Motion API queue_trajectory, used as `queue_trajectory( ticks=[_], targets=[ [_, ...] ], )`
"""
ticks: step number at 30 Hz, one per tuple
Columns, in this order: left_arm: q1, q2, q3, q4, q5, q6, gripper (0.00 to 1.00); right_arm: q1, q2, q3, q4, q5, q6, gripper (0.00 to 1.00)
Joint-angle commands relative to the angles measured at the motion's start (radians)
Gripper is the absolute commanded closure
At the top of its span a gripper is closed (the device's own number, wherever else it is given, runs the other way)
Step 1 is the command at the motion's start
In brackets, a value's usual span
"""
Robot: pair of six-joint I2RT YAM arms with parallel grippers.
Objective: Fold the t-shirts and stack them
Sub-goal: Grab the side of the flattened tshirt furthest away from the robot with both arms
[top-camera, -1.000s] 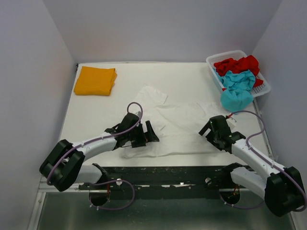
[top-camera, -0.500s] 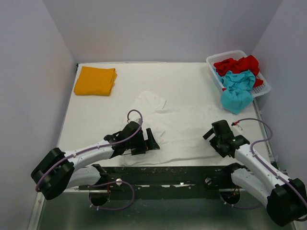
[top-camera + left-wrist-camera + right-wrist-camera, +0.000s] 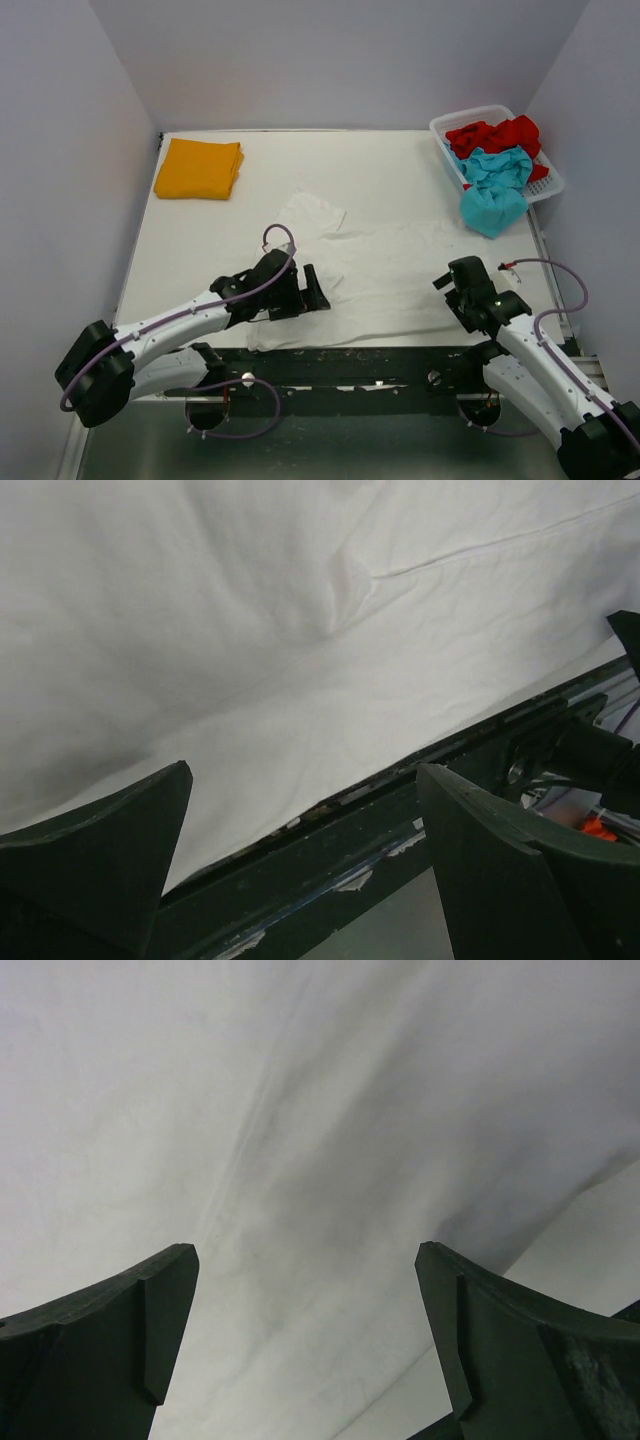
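Table [image 3: 350, 160] with a white t-shirt [image 3: 390, 270] spread across its near half, long axis running left to right.
One sleeve points to the far left, toward the folded orange-yellow t-shirt [image 3: 200, 167] in the far left corner; the white shirt's near edge lies along the table's near edge. The basket [image 3: 480, 112] at the far right holds a teal t-shirt [image 3: 492, 190], draped over its near rim, and a red t-shirt [image 3: 495, 133]. The left claw [image 3: 315, 285] is over the white shirt's left end and the right claw [image 3: 447, 282] at its right end, both spread wide with nothing between the fingers.
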Motion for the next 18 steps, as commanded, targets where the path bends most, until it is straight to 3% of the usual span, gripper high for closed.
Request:
queue_trajectory(
  ticks=[1, 4, 8, 12, 18],
  targets=[
    [0.001, -0.066, 0.17, -0.167, -0.171, 0.104, 0.01, -0.002, -0.005, 0.036, -0.014, 0.07, -0.066, 0.0],
    [0.087, -0.061, 0.235, -0.16, -0.202, 0.174, 0.02, -0.003, 0.007, 0.098, 0.024, 0.084, -0.193, 0.0],
    [0.324, 0.033, 0.261, 0.036, -0.069, 0.274, 0.02, -0.003, 0.023, 0.125, 0.137, 0.059, -0.316, 0.0],
    [0.492, 0.243, 0.419, 0.1, 0.038, 0.354, 0.02, -0.003, 0.041, 0.086, 0.319, -0.04, -0.419, 0.0],
    [0.613, 0.633, 0.747, 0.059, 0.137, 0.396, 0.01, -0.003, 0.102, 0.091, 0.405, -0.04, -0.467, 0.0]
  ],
)
